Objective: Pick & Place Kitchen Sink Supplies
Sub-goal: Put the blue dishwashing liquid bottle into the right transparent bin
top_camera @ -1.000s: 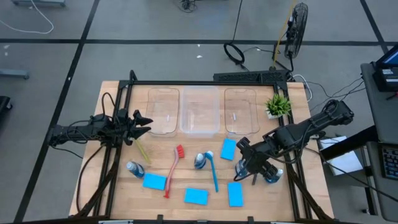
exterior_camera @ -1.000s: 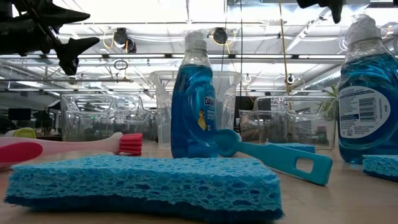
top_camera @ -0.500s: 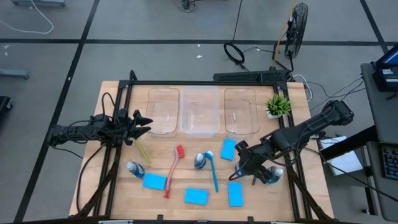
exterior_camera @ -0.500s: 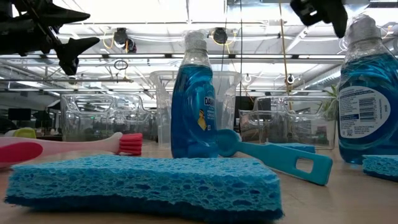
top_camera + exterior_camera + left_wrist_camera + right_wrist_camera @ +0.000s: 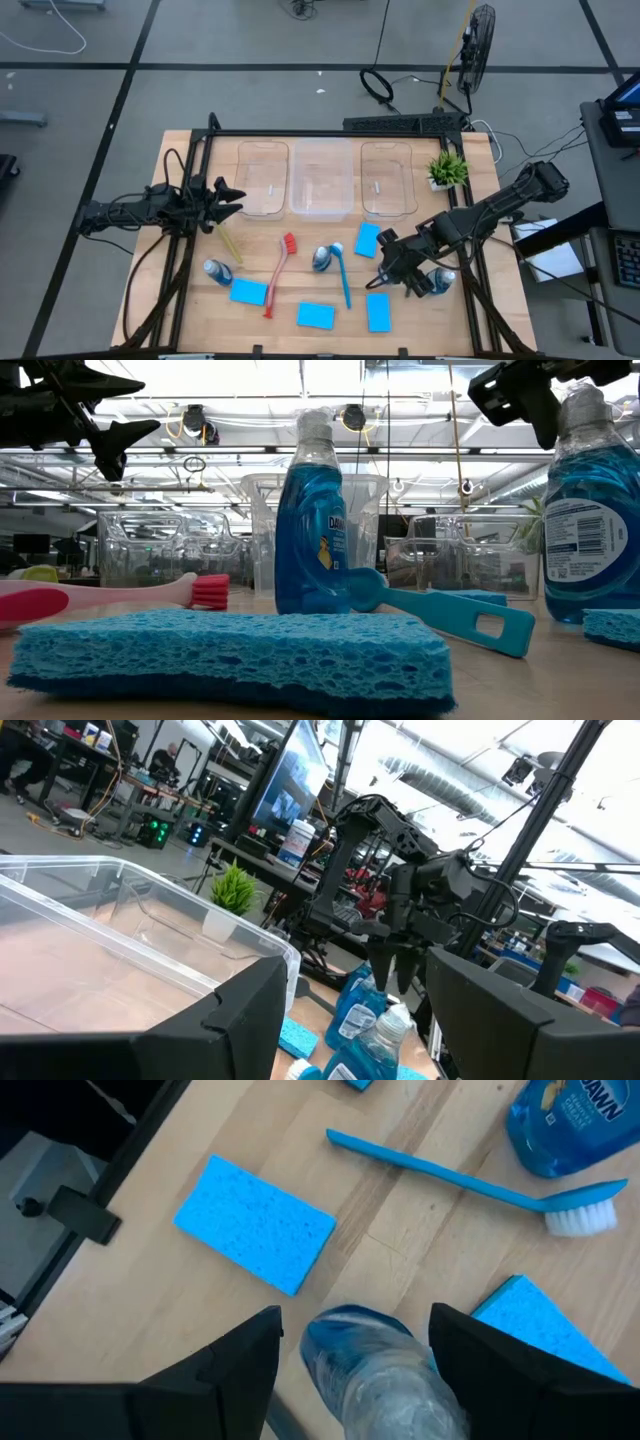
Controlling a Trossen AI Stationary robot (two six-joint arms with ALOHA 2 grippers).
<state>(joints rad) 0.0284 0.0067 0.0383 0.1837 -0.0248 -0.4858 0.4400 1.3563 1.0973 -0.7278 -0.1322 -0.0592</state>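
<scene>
Two dark fingers of the right gripper [image 5: 352,1342] are standing spread on either side of a blue bottle [image 5: 385,1365], not clamping it; that bottle is standing near the blue brush [image 5: 480,1183], beside two sponges [image 5: 256,1222], while the left gripper [image 5: 228,198] is hanging open by the clear bins [image 5: 322,180]

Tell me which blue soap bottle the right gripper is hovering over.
The soap bottle second from the table's right edge, directly beneath the open right gripper; one other bottle stands close by on the right, the others farther left, clear of it.
</scene>
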